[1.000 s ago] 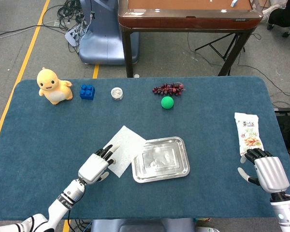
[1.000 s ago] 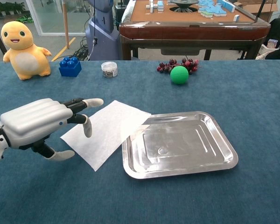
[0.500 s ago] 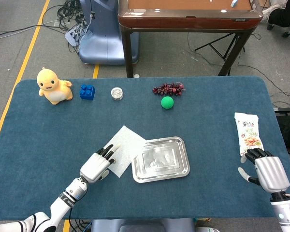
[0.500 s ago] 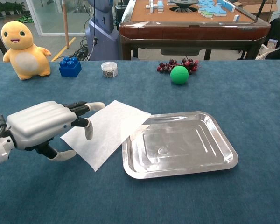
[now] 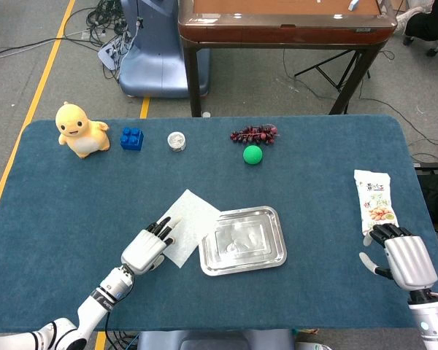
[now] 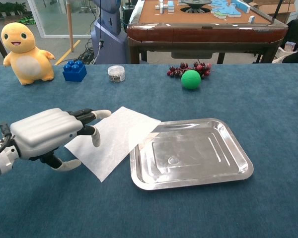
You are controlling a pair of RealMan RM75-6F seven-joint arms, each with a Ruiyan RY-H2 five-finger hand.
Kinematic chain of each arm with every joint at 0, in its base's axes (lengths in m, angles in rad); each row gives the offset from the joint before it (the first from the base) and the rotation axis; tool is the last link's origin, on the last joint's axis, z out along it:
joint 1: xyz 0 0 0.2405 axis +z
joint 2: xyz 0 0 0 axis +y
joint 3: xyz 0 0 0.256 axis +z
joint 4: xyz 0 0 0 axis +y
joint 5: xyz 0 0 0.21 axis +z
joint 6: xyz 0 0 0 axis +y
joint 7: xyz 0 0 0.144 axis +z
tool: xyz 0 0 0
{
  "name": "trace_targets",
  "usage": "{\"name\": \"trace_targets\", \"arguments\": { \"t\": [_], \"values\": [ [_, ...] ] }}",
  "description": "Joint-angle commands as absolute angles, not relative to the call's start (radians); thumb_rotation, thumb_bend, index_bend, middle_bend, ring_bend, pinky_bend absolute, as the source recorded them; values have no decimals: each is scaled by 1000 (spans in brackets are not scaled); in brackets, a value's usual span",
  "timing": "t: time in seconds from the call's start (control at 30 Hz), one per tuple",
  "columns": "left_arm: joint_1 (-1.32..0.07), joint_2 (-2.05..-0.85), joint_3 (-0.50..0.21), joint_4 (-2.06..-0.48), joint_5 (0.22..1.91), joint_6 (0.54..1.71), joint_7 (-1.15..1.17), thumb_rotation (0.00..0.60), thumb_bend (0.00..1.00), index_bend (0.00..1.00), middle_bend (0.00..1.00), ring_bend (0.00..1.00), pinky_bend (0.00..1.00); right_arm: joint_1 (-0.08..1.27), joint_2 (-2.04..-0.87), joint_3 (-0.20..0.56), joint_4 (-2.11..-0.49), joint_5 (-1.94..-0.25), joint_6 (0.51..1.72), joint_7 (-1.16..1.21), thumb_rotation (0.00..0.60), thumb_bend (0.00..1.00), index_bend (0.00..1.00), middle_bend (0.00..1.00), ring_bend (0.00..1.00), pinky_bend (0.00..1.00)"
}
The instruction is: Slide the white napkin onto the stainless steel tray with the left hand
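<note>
Left hand (image 6: 47,133) sits palm-down at the near-left edge of the white napkin (image 6: 114,139), fingers spread and stretched over the paper, gripping nothing — can't tell if the fingertips actually touch it. Napkin lies flat on the blue table (image 5: 314,182), its right corner overlapping the rim of the stainless steel tray (image 6: 238,173), the rest still off the tray. Right hand (image 5: 403,259) hovers over the table's right edge just below the snack packet (image 5: 375,204) — fingers loosely apart, empty.
</note>
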State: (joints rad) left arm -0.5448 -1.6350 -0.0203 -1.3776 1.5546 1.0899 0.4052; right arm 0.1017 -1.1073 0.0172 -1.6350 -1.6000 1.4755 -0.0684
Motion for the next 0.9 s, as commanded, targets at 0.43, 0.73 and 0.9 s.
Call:
{"name": "trace_targets", "arguments": {
  "t": [0.43, 0.73, 0.9],
  "values": [
    [-551, -1653, -9, -1342, 1548, 1092, 424, 600, 276, 283, 0, 0, 223, 103, -1106, 19, -1636, -1595, 1471, -68, 600, 259, 540, 442, 345, 435],
    [-552, -1664, 0, -1317, 1549, 1093, 449, 600, 276, 268, 0, 0, 223, 104, -1105, 19, -1636, -1593, 1467, -70, 600, 259, 540, 442, 345, 435],
    [-553, -1667, 2, -1308, 1544, 1091, 452, 600, 276, 268, 0, 0, 223, 104, -1105, 20, -1637, -1593, 1468, -69, 600, 259, 540, 441, 345, 435]
  ]
}}
